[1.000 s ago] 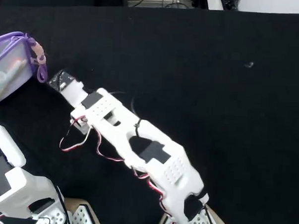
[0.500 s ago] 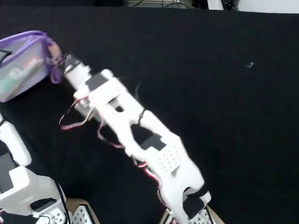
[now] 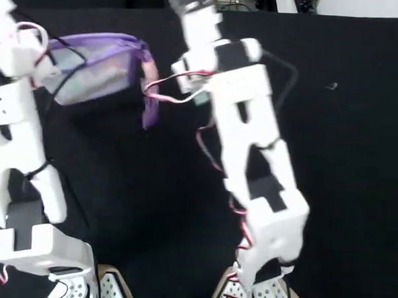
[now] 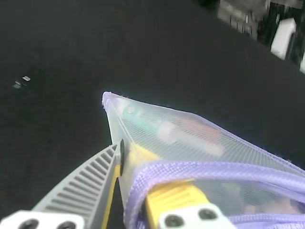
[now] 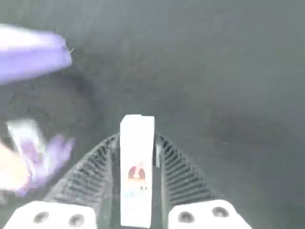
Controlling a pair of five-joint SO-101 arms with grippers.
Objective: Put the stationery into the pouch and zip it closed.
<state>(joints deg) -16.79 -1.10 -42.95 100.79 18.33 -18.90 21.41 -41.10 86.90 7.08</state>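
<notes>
Pouch (image 3: 97, 68), purple mesh with stationery inside, is at the table's (image 3: 330, 161) 10 o'clock. The left pincer (image 4: 121, 155) is clenched on its wall near the zip. The right pincer (image 5: 137, 138), near 12 o'clock and to the 3 o'clock side of the pouch, grasps a white block (image 5: 137, 167).

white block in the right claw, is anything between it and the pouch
Nothing visible does. The white block sits in the right claw, with only air above the black table between it and the pouch held up by the left claw. The pouch's purple strap dangles on that side and might brush it.
</notes>
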